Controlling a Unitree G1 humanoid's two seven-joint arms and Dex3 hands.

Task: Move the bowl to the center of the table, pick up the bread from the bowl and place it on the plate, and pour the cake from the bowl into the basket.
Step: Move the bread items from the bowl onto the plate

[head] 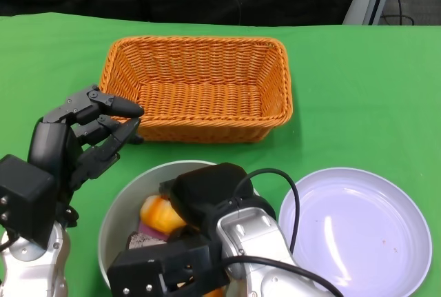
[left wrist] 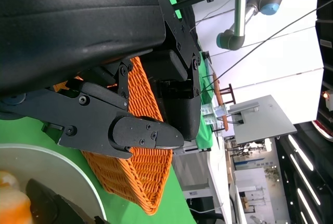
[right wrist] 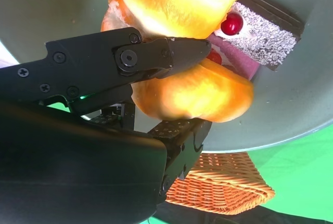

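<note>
The grey bowl (head: 117, 209) sits at the near edge, with the white plate (head: 358, 231) to its right and the orange wicker basket (head: 196, 90) behind it. My right hand (head: 189, 242) reaches down into the bowl. In the right wrist view its fingers (right wrist: 156, 55) pinch a glossy orange bread (right wrist: 200, 96) from both sides, low inside the bowl (right wrist: 291, 109). A pink and brown cake (right wrist: 260, 39) with a red cherry lies beside the bread. My left hand (head: 86, 138) hovers by the basket's near left corner, fingers closed and holding nothing.
The basket and the plate have nothing in them. A black cable (head: 289, 200) loops from my right wrist over the gap between bowl and plate. Green cloth covers the table, with bare room to the right of the basket.
</note>
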